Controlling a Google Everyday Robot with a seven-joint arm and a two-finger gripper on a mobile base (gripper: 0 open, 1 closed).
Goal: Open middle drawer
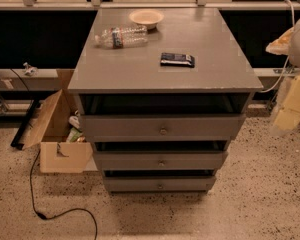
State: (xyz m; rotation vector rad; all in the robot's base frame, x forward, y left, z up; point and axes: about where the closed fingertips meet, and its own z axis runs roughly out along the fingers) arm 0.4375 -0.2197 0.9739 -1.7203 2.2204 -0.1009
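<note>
The grey cabinet [160,66] stands in the middle of the view with three drawer fronts stacked one above another. The middle drawer [190,161] is the medium-sized front, with a small round metal knob [161,162] at its centre. The taller top drawer [200,126] is above it and the narrowest drawer [190,185] below it. Dark gaps show above each front. My arm and gripper [288,115] are a blurred pale yellow and white shape at the right edge, beside the cabinet's right side and apart from the drawers.
On the cabinet top lie a clear plastic bottle [121,36], a shallow bowl [146,17] and a dark packet [177,59]. An open cardboard box [57,134] stands on the floor at the left of the cabinet. A black cable [50,215] runs across the speckled floor.
</note>
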